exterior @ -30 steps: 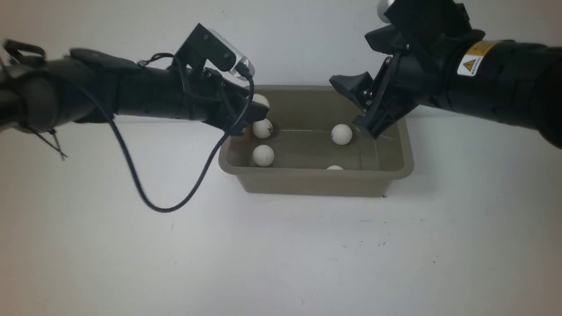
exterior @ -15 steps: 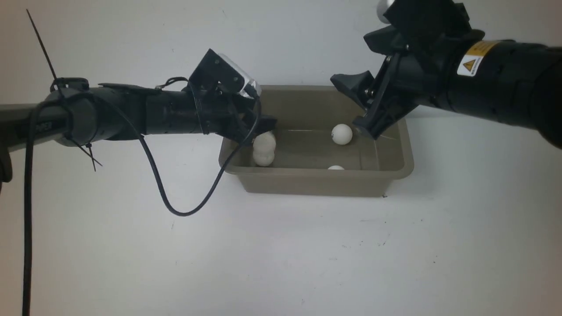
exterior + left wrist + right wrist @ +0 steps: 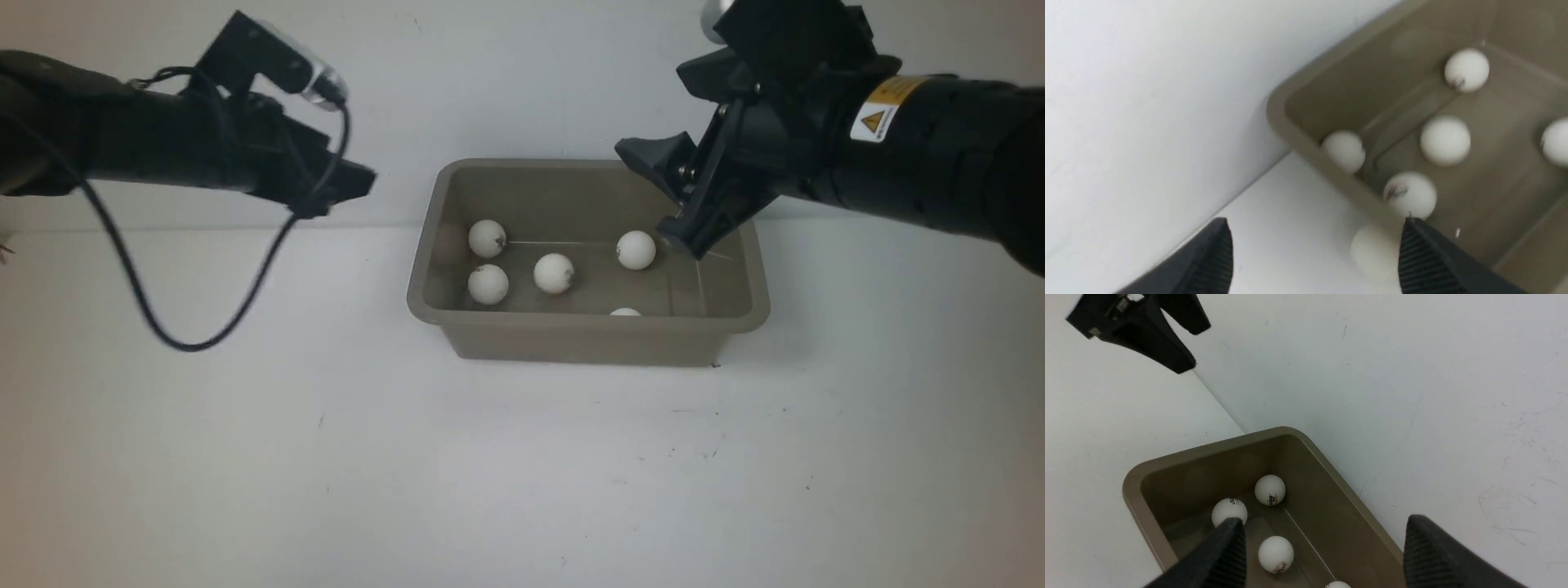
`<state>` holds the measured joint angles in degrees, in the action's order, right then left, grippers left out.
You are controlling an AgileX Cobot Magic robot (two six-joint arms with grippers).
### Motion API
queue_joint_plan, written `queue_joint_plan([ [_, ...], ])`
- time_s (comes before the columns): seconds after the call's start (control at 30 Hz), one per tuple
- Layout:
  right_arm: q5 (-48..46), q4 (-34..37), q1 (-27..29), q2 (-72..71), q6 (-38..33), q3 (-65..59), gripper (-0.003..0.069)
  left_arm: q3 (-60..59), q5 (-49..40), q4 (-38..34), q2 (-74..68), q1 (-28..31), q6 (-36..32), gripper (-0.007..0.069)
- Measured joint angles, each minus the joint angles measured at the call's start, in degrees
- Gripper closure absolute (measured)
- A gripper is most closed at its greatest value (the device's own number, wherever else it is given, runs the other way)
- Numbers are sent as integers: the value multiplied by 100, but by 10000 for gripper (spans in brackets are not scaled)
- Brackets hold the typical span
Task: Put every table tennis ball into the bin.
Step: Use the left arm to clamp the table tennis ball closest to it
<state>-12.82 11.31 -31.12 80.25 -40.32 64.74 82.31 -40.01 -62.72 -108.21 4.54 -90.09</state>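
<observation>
Left arm (image 3: 122,151) comes in from upper left, with black cable (image 3: 163,327) looping down off it above white table (image 3: 522,474). Left gripper (image 3: 339,192) hangs in the air left of bin (image 3: 588,339), well apart from it, in front of white wall (image 3: 522,73). Left wrist view shows its jaws spread wide with nothing clamped. A pale blurred blob sits by one fingertip (image 3: 1412,257); can't tell what it is.

Bin is taupe and upright, mid-table, back rim close to the wall, long side toward the camera. Table tennis balls (image 3: 1445,139): five show in front view, all inside the bin, none on the table there.
- Far-left ball (image 3: 487,238) and near-left ball (image 3: 488,284) sit by the left wall, one behind the other, small gap between them. Far-left ball has a dark logo mark.
- Middle ball (image 3: 553,273) is near those two, not touching either.
- Front ball (image 3: 624,312) is mostly hidden by the near wall, only its top showing.
- Right ball (image 3: 635,249) looks just beside the lower finger of the right gripper (image 3: 665,200); contact can't be told.

Right gripper is above the bin's right far part, angled down into it. Right wrist view shows its jaws wide apart and empty, with the bin floor and balls visible between the fingers. Right arm (image 3: 939,155) enters from upper right, with a yellow warning label (image 3: 886,102) on it.
</observation>
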Motion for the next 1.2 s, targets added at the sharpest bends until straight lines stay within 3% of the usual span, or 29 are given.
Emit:
queue_joint_plan([
  [0.1, 0, 0, 0, 0, 0, 0, 187, 0, -242, 173, -13, 171, -198, 136],
  [0.4, 0, 0, 0, 0, 0, 0, 187, 6, -823, 249, -367, 331, -1949, 136],
  [0.6, 0, -66, 0, 0, 0, 0, 187, 6, -811, -490, -931, 326, -2601, 136],
  [0.77, -16, -78, 0, 0, 0, 0, 187, 6, -445, -1130, -1192, 154, -2319, 136],
  [0.97, -22, -96, 0, 0, 0, 0, 187, 6, 623, -1238, -1318, -357, -1409, 136],
  [1.2, -50, -96, 0, 0, 0, 0, 187, 6, 1147, -1277, -1354, -805, -1215, 136],
])
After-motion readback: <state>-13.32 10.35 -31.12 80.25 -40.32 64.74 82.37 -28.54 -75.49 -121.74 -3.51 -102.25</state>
